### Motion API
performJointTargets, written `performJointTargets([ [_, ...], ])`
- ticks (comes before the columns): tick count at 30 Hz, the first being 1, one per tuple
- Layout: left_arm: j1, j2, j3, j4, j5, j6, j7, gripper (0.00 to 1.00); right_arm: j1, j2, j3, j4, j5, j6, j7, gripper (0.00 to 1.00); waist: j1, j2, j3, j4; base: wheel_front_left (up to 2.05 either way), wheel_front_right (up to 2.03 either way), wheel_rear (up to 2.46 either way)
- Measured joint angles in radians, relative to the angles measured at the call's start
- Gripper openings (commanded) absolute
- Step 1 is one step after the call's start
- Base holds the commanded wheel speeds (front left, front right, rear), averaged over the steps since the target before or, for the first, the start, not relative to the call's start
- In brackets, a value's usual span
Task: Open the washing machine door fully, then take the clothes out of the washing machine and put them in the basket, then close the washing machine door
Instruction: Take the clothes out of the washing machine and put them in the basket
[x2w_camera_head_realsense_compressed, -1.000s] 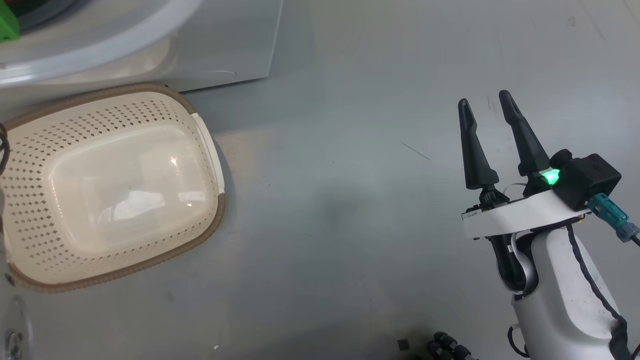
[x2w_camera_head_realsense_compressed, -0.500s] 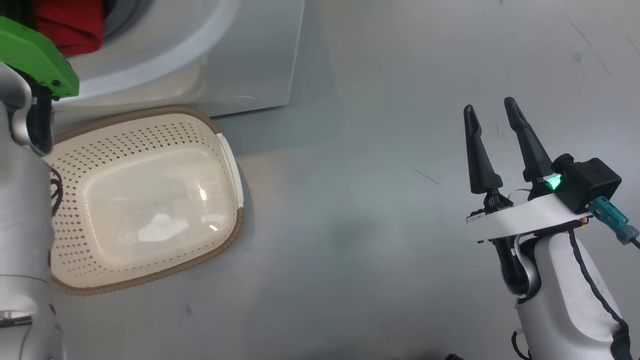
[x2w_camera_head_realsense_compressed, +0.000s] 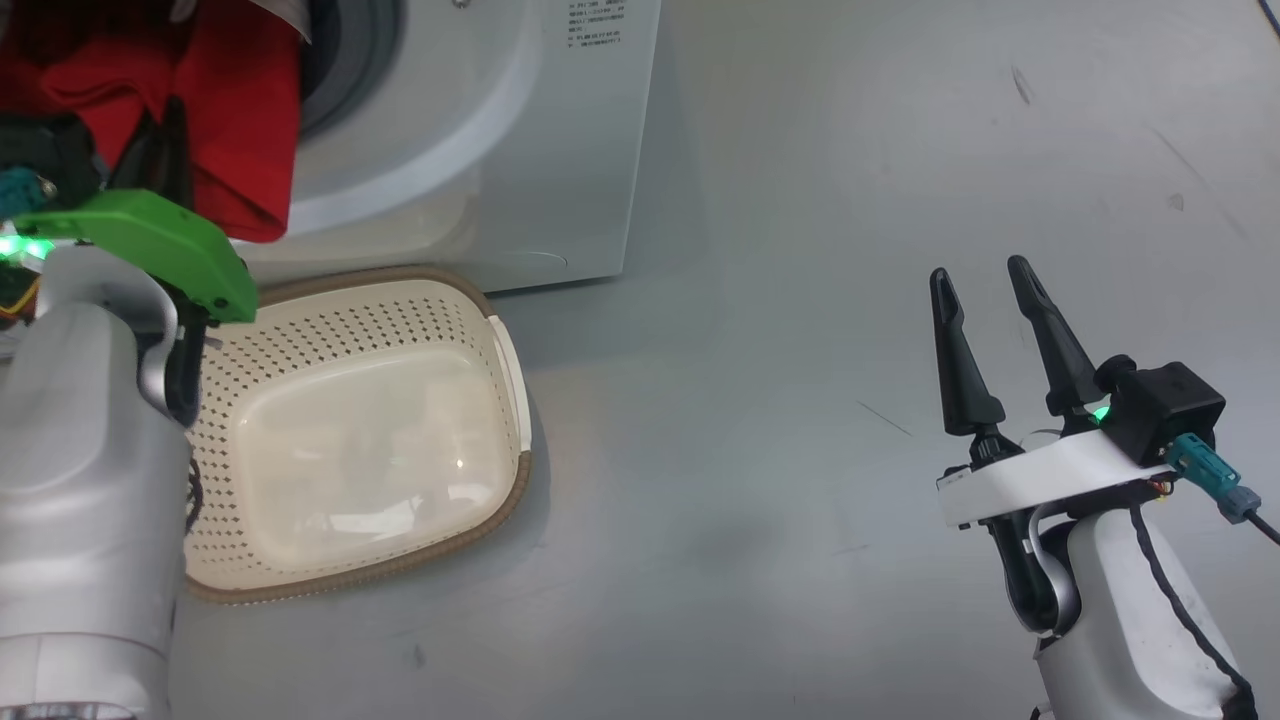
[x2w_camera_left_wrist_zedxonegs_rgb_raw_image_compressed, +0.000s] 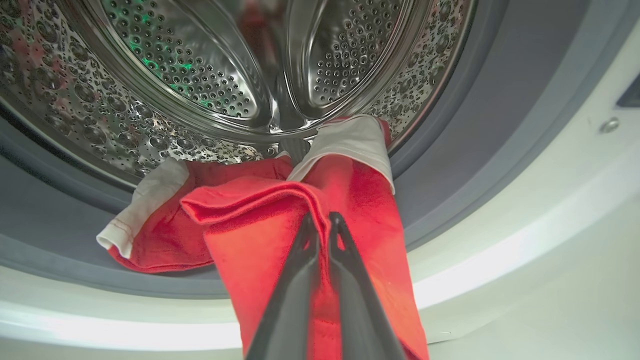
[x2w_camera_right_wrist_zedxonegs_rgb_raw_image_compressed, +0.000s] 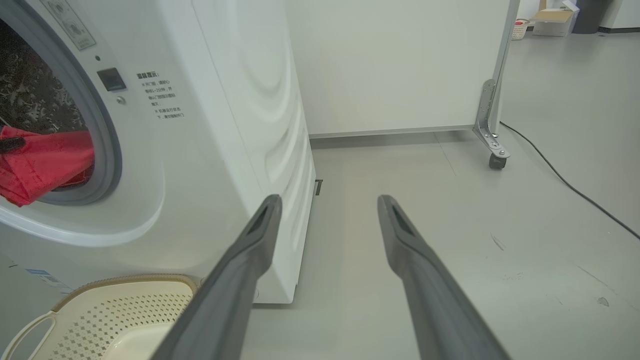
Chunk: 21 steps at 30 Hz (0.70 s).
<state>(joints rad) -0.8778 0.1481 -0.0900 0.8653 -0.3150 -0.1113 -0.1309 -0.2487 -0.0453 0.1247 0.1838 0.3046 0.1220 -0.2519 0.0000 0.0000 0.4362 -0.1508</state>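
Note:
The red clothes (x2w_camera_left_wrist_zedxonegs_rgb_raw_image_compressed: 280, 215) hang over the grey rubber ring at the mouth of the washing machine (x2w_camera_head_realsense_compressed: 520, 150), partly out of the steel drum (x2w_camera_left_wrist_zedxonegs_rgb_raw_image_compressed: 200, 75). My left gripper (x2w_camera_left_wrist_zedxonegs_rgb_raw_image_compressed: 322, 220) is shut on a fold of that red fabric; in the head view its dark fingers (x2w_camera_head_realsense_compressed: 165, 140) press into the cloth (x2w_camera_head_realsense_compressed: 240, 130) above the basket. The cream basket (x2w_camera_head_realsense_compressed: 400, 275) stands empty on the floor against the machine's front. My right gripper (x2w_camera_head_realsense_compressed: 985, 290) is open and holds nothing, far right of the basket. The washing machine door is out of view.
Grey floor (x2w_camera_head_realsense_compressed: 760, 300) stretches between the basket and my right arm. In the right wrist view a white panel on a castor (x2w_camera_right_wrist_zedxonegs_rgb_raw_image_compressed: 492, 160) stands behind the machine (x2w_camera_right_wrist_zedxonegs_rgb_raw_image_compressed: 225, 125), and a black cable (x2w_camera_right_wrist_zedxonegs_rgb_raw_image_compressed: 565, 185) runs across the floor at the right.
The head camera has tilted up, so the machine's opening and the red clothes came into view. My left arm now shows at the left. The right gripper stays open.

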Motion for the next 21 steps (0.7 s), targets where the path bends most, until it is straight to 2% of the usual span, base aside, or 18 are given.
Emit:
performJointTargets([
  [11,0.116,-0.021,-0.016,-0.005,0.0,-0.004,-0.079,0.0,0.04,0.0,0.006,0.023,-0.001,0.0,0.0,1.0,0.0,0.0,-0.099,0.033,0.0,0.0,0.0],
  [21,0.18,-0.032,-0.024,-0.088,0.0,-0.009,-0.109,0.0,0.078,0.0,0.006,0.028,-0.001,0.0,0.0,1.0,0.0,0.0,-0.169,0.06,0.0,0.0,0.0],
])
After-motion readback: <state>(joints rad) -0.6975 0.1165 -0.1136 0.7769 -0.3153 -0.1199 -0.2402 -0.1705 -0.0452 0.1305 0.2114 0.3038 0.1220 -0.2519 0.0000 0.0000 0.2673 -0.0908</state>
